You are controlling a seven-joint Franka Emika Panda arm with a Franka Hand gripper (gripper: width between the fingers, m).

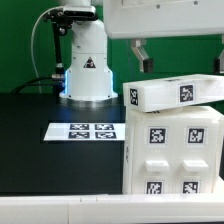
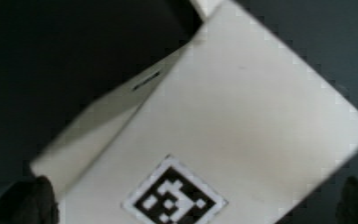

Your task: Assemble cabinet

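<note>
The white cabinet body (image 1: pixel 170 150) stands at the exterior view's right, its front and side carrying several black-and-white tags. A smaller white box part (image 1: pixel 172 93) with tags lies tilted on top of it. My gripper (image 1: pixel 180 58) hangs just above that part, its dark fingers (image 1: pixel 142 55) spread wide and apart from it. In the wrist view the box part (image 2: pixel 229 120) fills the picture with one tag (image 2: pixel 171 195) showing. The gripper (image 2: pixel 190 205) is open and holds nothing, with one fingertip (image 2: pixel 19 200) at each side of the part.
The marker board (image 1: pixel 85 131) lies flat on the black table (image 1: pixel 40 150) at the exterior view's left of the cabinet. The white robot pedestal (image 1: pixel 88 70) with a triangle sticker stands behind it. A green wall closes the back.
</note>
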